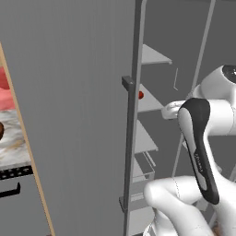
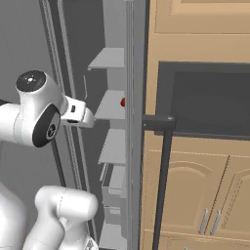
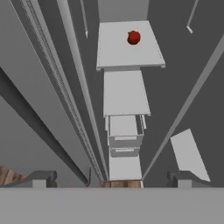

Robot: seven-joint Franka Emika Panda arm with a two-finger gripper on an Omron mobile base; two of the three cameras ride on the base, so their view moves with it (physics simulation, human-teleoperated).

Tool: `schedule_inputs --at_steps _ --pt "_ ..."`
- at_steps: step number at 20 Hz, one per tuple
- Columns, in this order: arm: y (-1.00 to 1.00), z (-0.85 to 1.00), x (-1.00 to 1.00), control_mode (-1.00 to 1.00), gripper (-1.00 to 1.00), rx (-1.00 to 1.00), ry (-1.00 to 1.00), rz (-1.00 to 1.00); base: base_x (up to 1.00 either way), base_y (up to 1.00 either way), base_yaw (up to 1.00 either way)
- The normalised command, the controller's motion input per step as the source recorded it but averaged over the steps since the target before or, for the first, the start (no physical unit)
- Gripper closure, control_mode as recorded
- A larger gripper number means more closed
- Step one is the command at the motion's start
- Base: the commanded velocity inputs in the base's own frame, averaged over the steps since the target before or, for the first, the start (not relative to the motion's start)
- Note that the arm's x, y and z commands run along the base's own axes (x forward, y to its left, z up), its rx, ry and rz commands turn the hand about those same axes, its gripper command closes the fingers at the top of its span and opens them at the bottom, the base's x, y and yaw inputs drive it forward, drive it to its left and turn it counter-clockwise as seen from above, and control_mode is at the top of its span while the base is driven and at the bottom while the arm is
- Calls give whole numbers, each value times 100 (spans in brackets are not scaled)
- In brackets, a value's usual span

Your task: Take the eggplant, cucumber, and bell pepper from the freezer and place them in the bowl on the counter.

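Note:
The freezer (image 1: 83,92) stands with its grey door swung open, and its light grey shelves (image 3: 127,48) are in sight. A small red bell pepper (image 3: 134,37) lies on an upper shelf; it also peeks past the door edge as bell pepper (image 1: 140,95) and bell pepper (image 2: 123,102). My gripper (image 3: 111,180) is open and holds nothing. It is well short of the pepper, pointing into the compartment. The eggplant and the cucumber are out of view. A dark brown rim of the bowl (image 1: 1,131) shows on the marble counter (image 1: 11,145) at the far left.
The door's long vertical bar handle (image 1: 130,147) stands off to the side of the shelves. Lower down are a wire-fronted drawer (image 3: 124,131) and more shelves. Tan wooden cabinets (image 2: 205,195) and a dark recess (image 2: 210,102) lie right of the freezer.

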Motion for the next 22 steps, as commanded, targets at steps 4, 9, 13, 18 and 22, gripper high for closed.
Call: schedule_inputs --at_steps 4,9,13,18,22 --pt "-1 -39 17 -100 -100 0 -8 0 0 0 0" --pt "0 -24 34 -100 -100 0 -4 0 0 0 0" --pt "0 -5 52 -100 -100 1 0 -1 0 0 0" --pt "-10 0 45 -100 -100 4 0 -1 0 0 0" --pt "-27 0 34 -100 -100 7 0 0 0 0 0"
